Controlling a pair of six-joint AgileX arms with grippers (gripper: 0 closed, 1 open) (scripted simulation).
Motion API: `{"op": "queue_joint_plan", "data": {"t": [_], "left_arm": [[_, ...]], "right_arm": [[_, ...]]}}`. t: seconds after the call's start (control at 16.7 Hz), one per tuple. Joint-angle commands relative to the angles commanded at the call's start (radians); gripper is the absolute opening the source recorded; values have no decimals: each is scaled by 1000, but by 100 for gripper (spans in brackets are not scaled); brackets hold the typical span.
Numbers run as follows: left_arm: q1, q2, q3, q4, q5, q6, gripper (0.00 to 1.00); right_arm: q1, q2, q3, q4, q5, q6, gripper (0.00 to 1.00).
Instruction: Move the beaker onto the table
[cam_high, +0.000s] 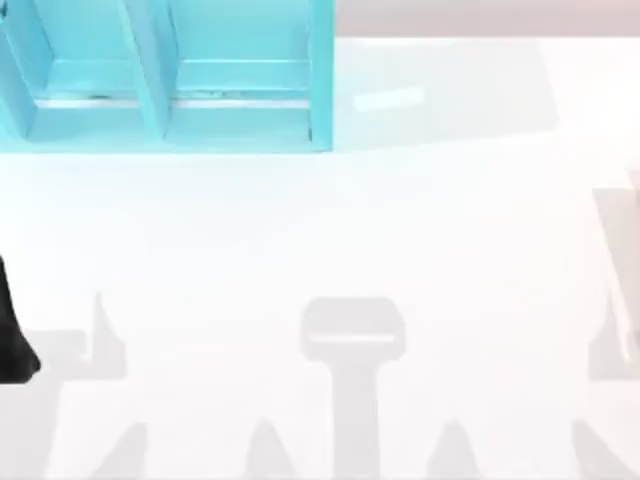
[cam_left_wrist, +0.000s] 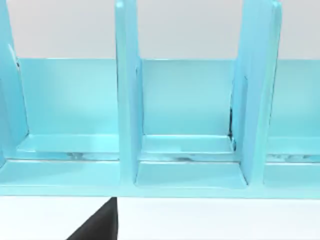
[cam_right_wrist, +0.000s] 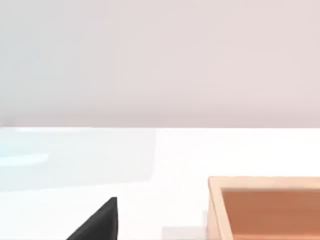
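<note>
1. across most of the top view: white bench (cam_high: 330, 240), glossy and bare.
2. turquoise shelf unit (cam_high: 170, 75) at far left, open compartments; left wrist view faces its dividers.
3. wooden box (cam_right_wrist: 265, 207) near the right arm, on the bench.
4. left arm (cam_high: 12, 335) at the left edge; end effector opening: cannot tell. right one likewise.
5. beaker: can't locate it, so axis and heading can't be told. judgement: search the compartments first, then approach level.

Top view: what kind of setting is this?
Looks like a rendered lab-style tabletop workcell, not a real room: a glossy white table, a turquoise compartmented shelf unit at its far left, and a wooden tray in the right wrist view.
</note>
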Motion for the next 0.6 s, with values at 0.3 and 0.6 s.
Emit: {"op": "queue_joint_plan", "data": {"t": [0.3, 0.6], "left_arm": [[0, 0, 0, 0, 0, 0, 100], [0, 0, 0, 0, 0, 0, 100]], "right_arm": [[-35, 65, 64, -63, 3, -32, 100], [-167, 384, 351, -331, 4, -160, 100]]}}
